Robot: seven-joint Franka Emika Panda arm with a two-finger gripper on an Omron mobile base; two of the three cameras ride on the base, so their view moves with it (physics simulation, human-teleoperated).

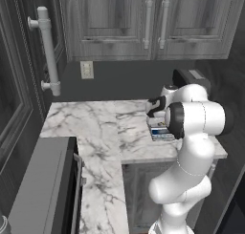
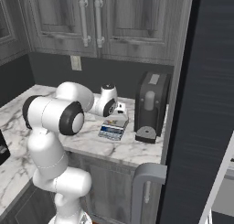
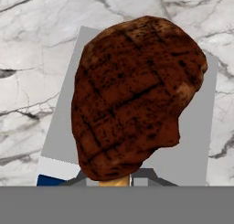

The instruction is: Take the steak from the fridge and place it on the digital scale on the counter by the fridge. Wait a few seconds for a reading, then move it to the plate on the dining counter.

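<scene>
The steak (image 3: pixel 132 95), a dark red-brown grilled lump, sits close in front of the hand camera, with my gripper (image 3: pixel 114 179) shut on its near end. The meat hides most of the fingers. Directly under it lies the digital scale (image 3: pixel 201 145), a flat grey square with a blue and white strip at its front. The scale (image 1: pixel 160 132) rests on the counter (image 1: pixel 95 123), and my gripper (image 1: pixel 154 114) hangs just above it. In the right base view, the gripper (image 2: pixel 119 114) is over the scale (image 2: pixel 113 127). Whether the steak touches the platform I cannot tell.
A tall black boxy appliance (image 2: pixel 151 104) stands right of the scale, close to my hand. The dark fridge (image 2: pixel 205 104) rises beyond it with a grey door handle (image 2: pixel 146 173). Grey wall cupboards (image 1: pixel 143 23) hang above. A dark panel with a tube handle (image 1: pixel 48 51) borders the left.
</scene>
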